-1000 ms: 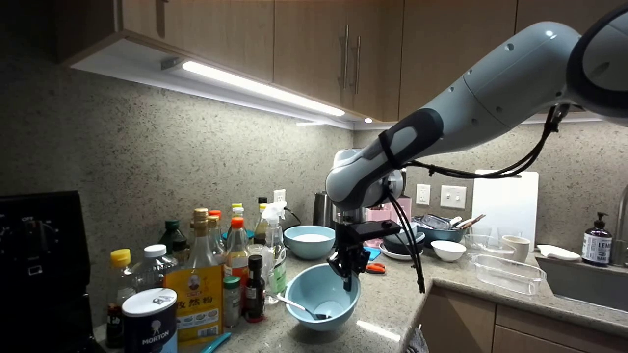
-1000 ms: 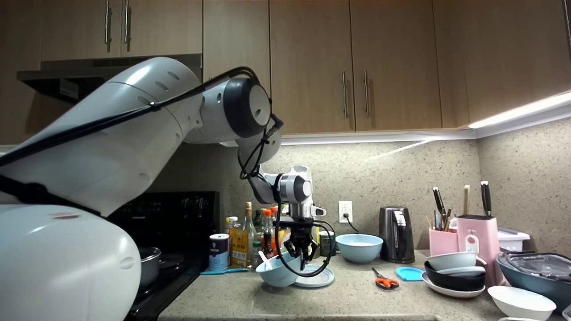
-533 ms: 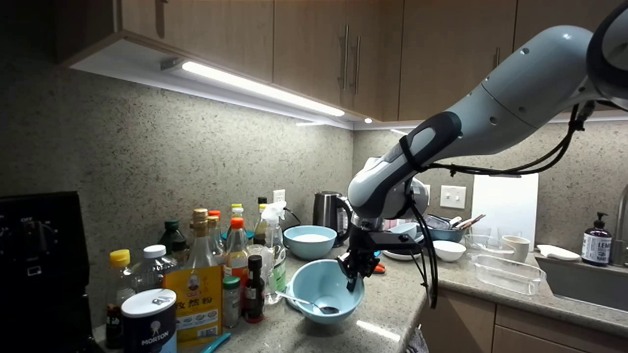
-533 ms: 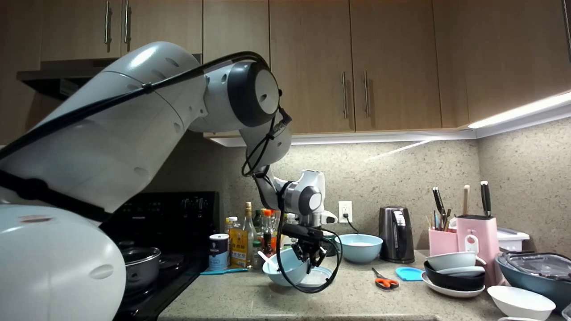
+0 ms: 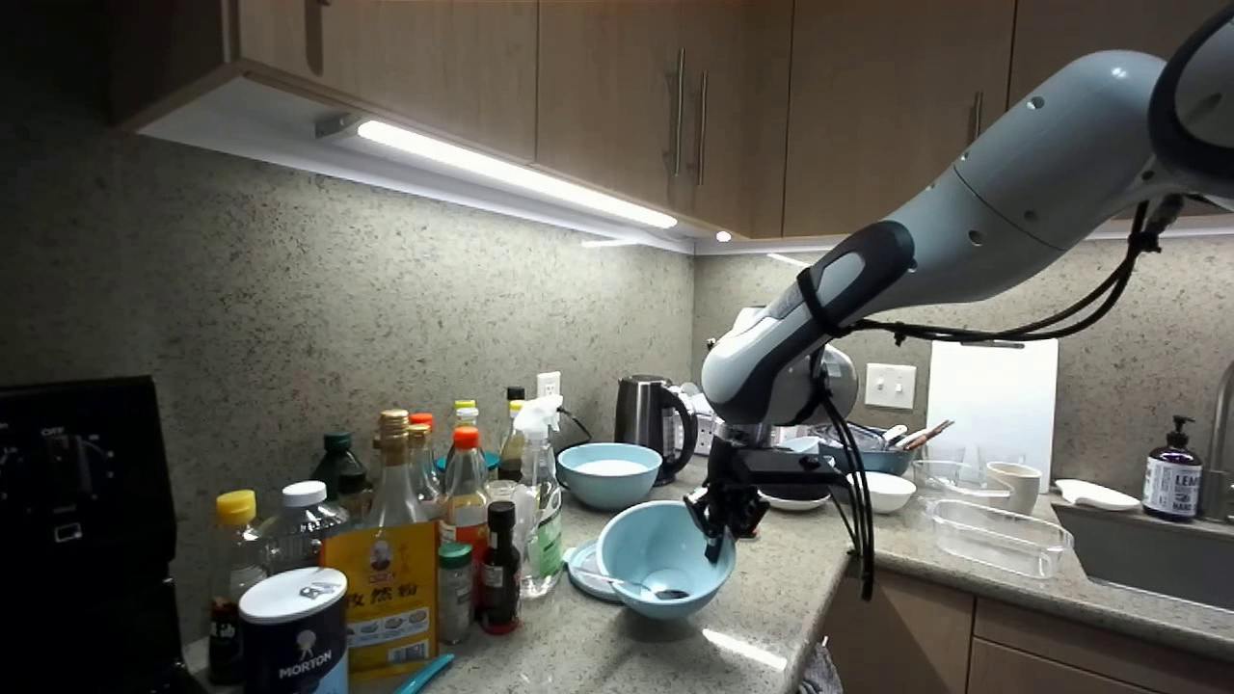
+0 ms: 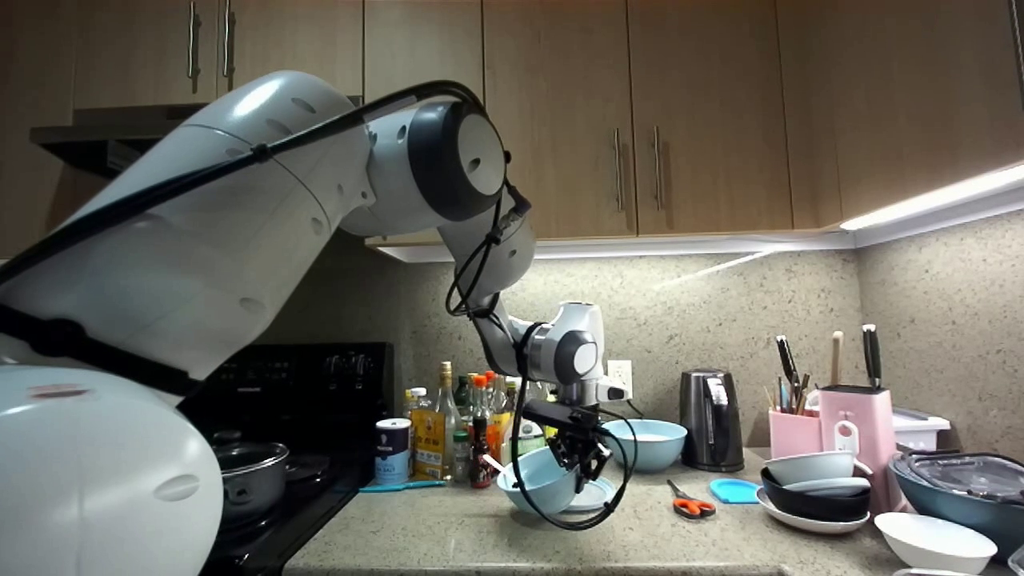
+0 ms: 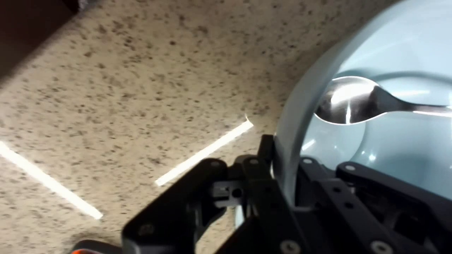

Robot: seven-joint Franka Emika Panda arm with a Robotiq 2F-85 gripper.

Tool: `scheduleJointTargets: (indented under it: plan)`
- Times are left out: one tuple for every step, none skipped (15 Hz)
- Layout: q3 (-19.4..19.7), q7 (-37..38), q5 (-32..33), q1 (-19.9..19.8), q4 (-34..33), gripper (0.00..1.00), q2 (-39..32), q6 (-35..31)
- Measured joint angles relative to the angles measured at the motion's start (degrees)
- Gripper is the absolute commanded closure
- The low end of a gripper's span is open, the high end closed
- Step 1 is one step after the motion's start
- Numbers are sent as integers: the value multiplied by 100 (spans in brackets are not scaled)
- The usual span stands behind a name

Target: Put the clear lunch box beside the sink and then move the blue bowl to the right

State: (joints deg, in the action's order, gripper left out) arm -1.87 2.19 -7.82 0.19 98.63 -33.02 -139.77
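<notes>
My gripper (image 5: 718,551) is shut on the rim of a light blue bowl (image 5: 656,549), with one finger inside and one outside. The bowl hangs tilted low over the counter; I cannot tell whether it touches. In the wrist view the bowl wall (image 7: 300,106) runs between the jaws of the gripper (image 7: 284,158). A metal spoon (image 7: 349,100) lies in the bowl. In an exterior view the bowl (image 6: 538,482) and gripper (image 6: 582,478) show from another side. The clear lunch box (image 5: 998,540) stands on the counter beside the sink (image 5: 1157,559).
A light blue plate (image 6: 594,494) lies behind the bowl. Another blue bowl (image 6: 646,444) and a kettle (image 6: 712,420) stand at the back. Orange-handled scissors (image 6: 691,507), a blue mat (image 6: 734,491) and stacked dishes (image 6: 816,496) lie rightward. Bottles (image 5: 468,492) stand left.
The gripper and the held bowl have moved right in both exterior views. More of the light blue plate shows now. The spoon has moved along in the bowl.
</notes>
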Motion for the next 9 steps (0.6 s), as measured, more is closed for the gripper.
scheduleJointTargets:
  plan:
    - [114,154,-3,-62,16,93,22,0]
    - [215,290,-24,-137,52,93,47,0]
    - [304,401,-55,-217,100,93,71,0]
    - [371,497,-113,-300,154,93,89,7]
    - [416,565,-184,-384,210,93,101,10]
    - [439,604,-289,-467,266,93,105,16]
    - [442,612,-401,-541,319,93,105,23]
    - [432,612,-517,-602,362,93,103,31]
    - [419,612,-630,-643,383,93,99,42]
